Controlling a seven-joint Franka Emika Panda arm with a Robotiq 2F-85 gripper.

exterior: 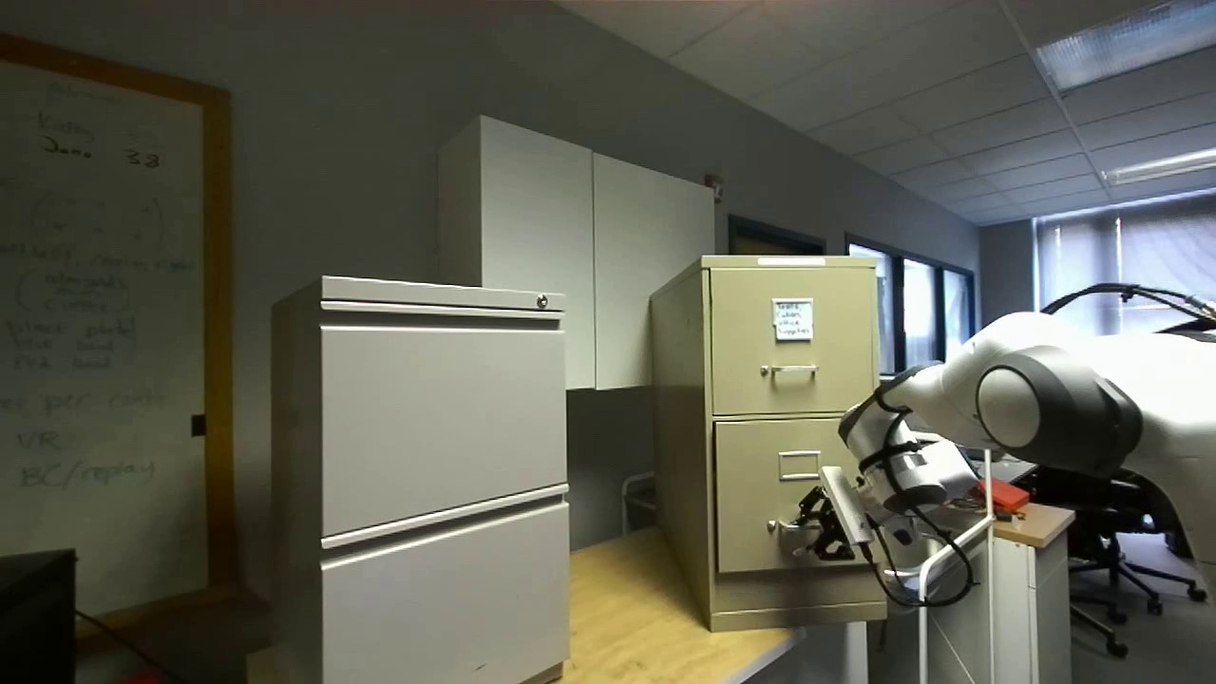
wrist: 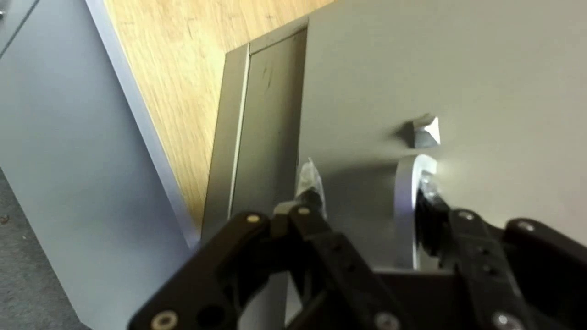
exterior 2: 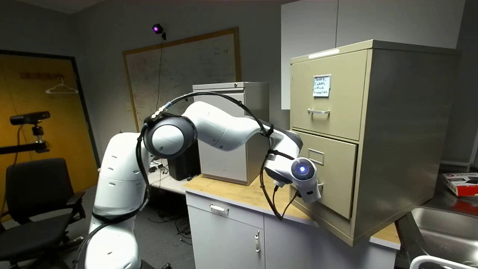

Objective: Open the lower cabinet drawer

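Two black fingers of the metal gripper stood spread, unclenched, one tucked inside the small silvery metal handle of the lower beige-tan metal drawer, which sat low in the tall beige-tan filing cabinet jutting past the front edge of the pale wooden tabletop.

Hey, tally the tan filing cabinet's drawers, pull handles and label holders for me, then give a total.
Drawers: 2 (upper drawer, lower drawer)
Pull handles: 2 (upper handle, lower handle)
Label holders: 2 (upper holder, lower holder)
Total: 6
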